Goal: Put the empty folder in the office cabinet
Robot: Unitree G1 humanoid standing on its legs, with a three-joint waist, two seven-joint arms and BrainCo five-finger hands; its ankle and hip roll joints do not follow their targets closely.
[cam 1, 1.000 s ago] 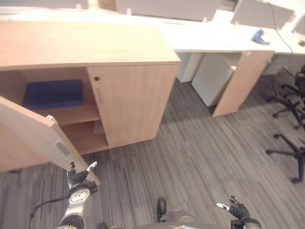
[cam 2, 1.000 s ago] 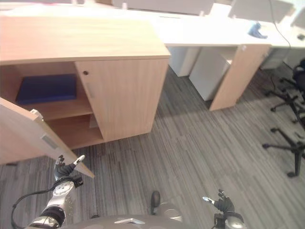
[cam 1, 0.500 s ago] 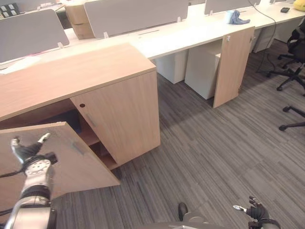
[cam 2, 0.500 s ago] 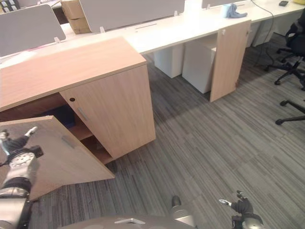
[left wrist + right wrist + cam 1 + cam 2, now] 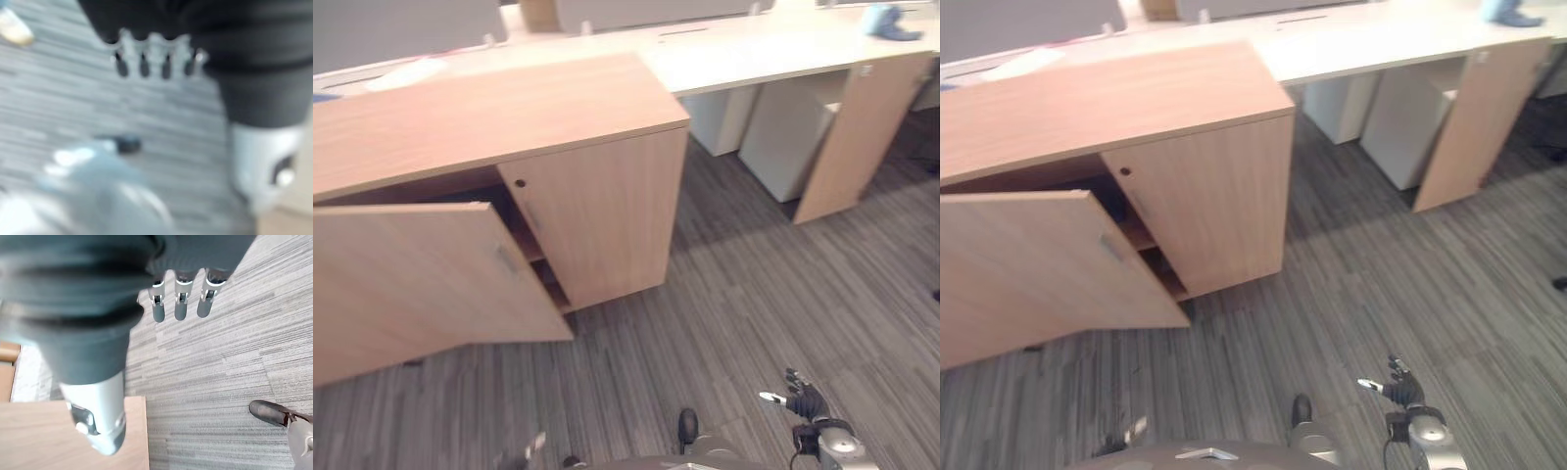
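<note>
**Both hands low and empty; cabinet door ajar**

The right hand (image 5: pixel 806 400) hangs low over the carpet (image 5: pixel 754 294), fingers relaxed, holding nothing. The left hand (image 5: pixel 156 54) also hangs over carpet with straight fingers, empty. The office cabinet (image 5: pixel 489 127) stands ahead to the left, its left door (image 5: pixel 421 284) partly open. The folder cannot be made out in the dark gap behind it.

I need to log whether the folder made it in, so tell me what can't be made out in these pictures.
- Cabinet interior, eye views: the half-shut left door hides the shelves; no folder discernible.
- Left hand, left wrist view: blurred.
- Right hand, right wrist view: thumb hidden behind its cover.
</note>
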